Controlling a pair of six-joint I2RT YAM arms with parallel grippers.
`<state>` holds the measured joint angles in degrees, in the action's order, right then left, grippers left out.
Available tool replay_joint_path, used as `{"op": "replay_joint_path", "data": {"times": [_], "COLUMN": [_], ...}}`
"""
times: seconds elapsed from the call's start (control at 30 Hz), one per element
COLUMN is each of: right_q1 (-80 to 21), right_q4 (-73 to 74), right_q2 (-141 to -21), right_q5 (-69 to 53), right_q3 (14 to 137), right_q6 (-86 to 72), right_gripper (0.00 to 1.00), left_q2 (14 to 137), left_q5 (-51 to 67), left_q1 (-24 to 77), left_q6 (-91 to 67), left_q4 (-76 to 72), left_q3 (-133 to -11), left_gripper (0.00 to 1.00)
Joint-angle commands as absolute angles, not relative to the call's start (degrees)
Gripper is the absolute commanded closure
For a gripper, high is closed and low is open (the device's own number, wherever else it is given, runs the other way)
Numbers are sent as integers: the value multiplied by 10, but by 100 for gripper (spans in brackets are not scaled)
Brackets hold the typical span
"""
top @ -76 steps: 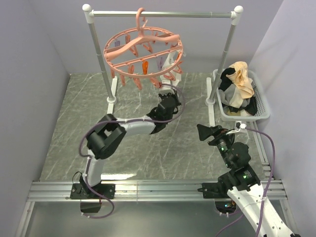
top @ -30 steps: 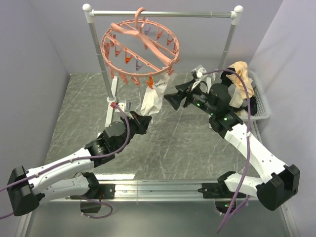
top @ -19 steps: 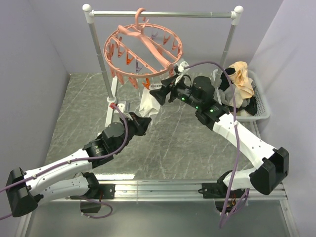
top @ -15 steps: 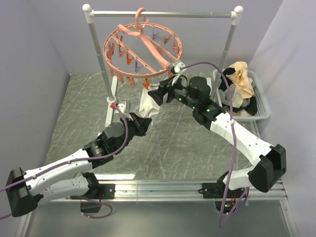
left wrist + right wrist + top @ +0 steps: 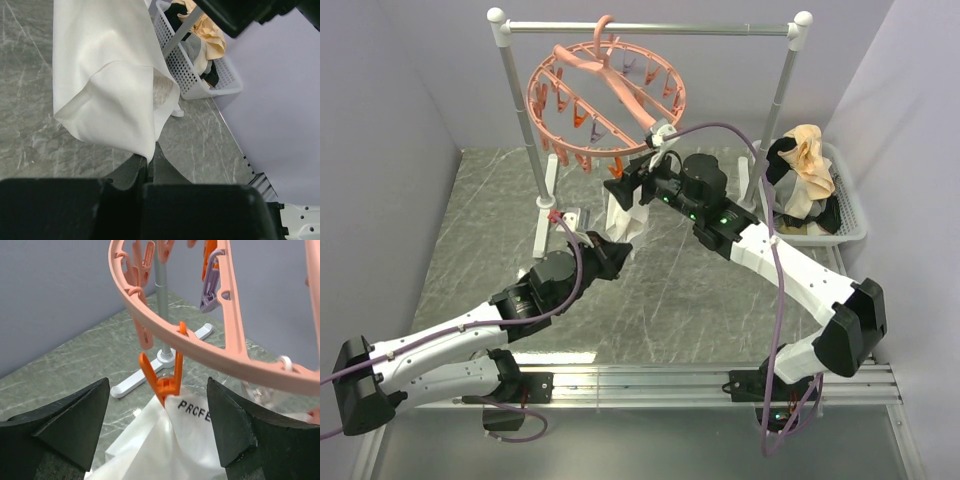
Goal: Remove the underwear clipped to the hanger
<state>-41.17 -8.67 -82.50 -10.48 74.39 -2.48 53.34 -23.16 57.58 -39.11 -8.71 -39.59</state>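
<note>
Left fingers (image 5: 131, 170) pinched the lower hem of the white underwear (image 5: 110, 85); your right fingers (image 5: 65, 425) stood wide either side of the orange clip (image 5: 167, 382) pinning it to the hanger (image 5: 150, 315) (the only piece I could see hanging). Beyond, other garments (image 5: 807, 150) already lay in the basket (image 5: 820, 238).

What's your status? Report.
Left gripper shut on underwear hem. Right gripper open around orange clip holding it to hanger. No obstruction seen.

You have the hanger (image 5: 618, 90) at twelve o'clock, underwear (image 5: 620, 212) hanging beneath it, and the basket (image 5: 820, 238) at its three o'clock.
</note>
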Motion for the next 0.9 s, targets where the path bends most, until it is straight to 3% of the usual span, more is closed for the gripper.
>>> {"op": "replay_joint_path", "data": {"times": [0.0,0.13,0.2,0.27,0.47,0.77,0.87], "right_q1": [-422,-427,-427,-428,-427,-426,-428], "right_q4": [-117,-142,-151,-160,-172,-156,-161], "right_q2": [-841,-848,-847,-843,-834,-838,-831], "right_q5": [-70,-33,-20,-10,-11,16,19], "right_q3": [774,771,767,762,759,773,767], "right_q6": [-8,-5,-5,-5,-20,-39,-40], "right_gripper": [15,21,36,42,48,87,93], "left_q2": [537,545,549,551,548,540,539], "left_q5": [-223,-227,-229,-233,-238,-246,-250], "left_q1": [586,597,602,606,610,611,612], "left_q6": [-405,-404,-402,-400,-403,-404,-403], "left_q4": [-108,-108,-106,-105,-110,-108,-105], "left_q3": [-410,-420,-425,-427,-420,-417,-419], "left_gripper": [100,100,100,100,100,100,100]}}
